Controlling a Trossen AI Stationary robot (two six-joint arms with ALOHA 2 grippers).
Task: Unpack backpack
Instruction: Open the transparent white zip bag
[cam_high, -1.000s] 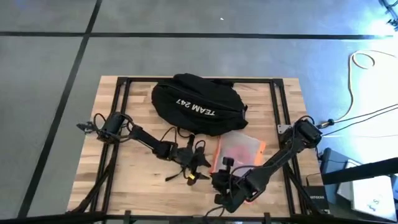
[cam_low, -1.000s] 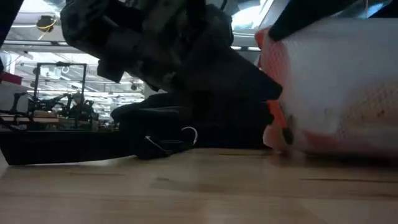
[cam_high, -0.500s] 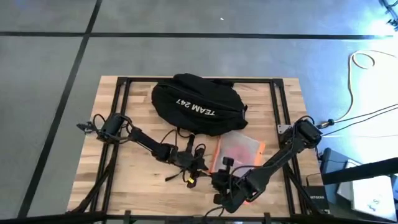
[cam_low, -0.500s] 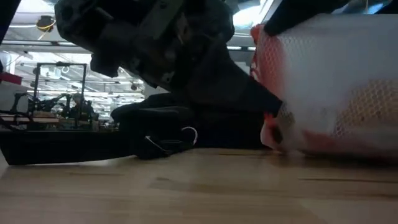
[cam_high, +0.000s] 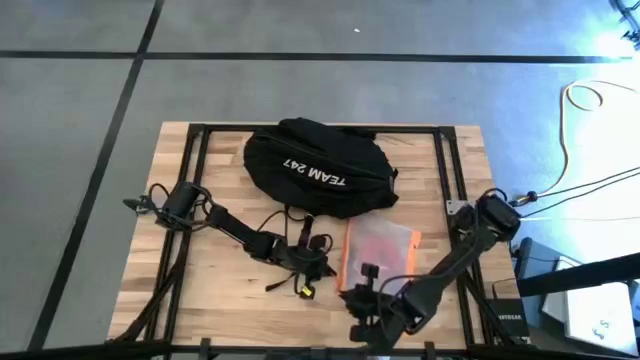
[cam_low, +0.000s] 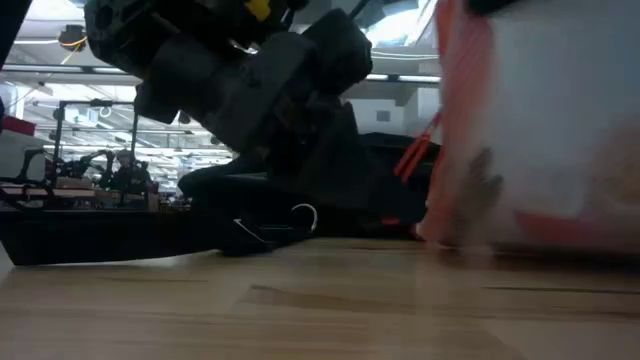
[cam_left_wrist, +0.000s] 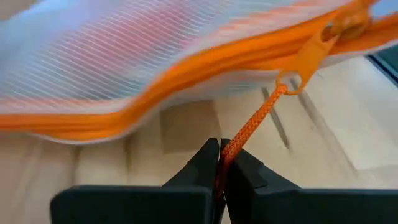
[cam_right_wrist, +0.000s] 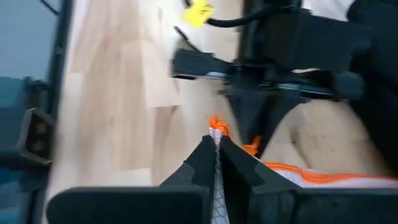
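The black backpack (cam_high: 318, 168) with white lettering lies at the table's far middle. In front of it is a white mesh pouch (cam_high: 378, 248) with an orange zipper (cam_left_wrist: 186, 68), its lower edge (cam_low: 460, 238) near the tabletop. My left gripper (cam_high: 322, 262) is at the pouch's left side, shut on the zipper's orange cord (cam_left_wrist: 252, 124). My right gripper (cam_high: 362, 285) is at the pouch's near left corner, shut on it. In the low view the pouch (cam_low: 545, 120) fills the right side. My left gripper pinches the orange pull cord (cam_left_wrist: 229, 152) between its two fingertips, along the cord, roughly level from the table's left. The cord runs straight from the fingers to the zipper slider (cam_left_wrist: 309, 55). My right gripper pinches the pouch's mesh edge by its orange corner (cam_right_wrist: 216, 129) between its two fingers, coming from the table's right side. The rest of the pouch (cam_right_wrist: 323, 171) spreads beyond the fingers.
A black metal frame (cam_high: 440, 170) runs around the wooden tabletop (cam_high: 220, 290). A black strap with a metal ring (cam_low: 270, 232) lies in front of the backpack. Bare wood lies at the near left.
My left gripper has shut on the zipper's orange cord. My right gripper has drawn a little toward the table's near edge with the pouch corner. The pouch has tipped more upright and shifted right in the low view.
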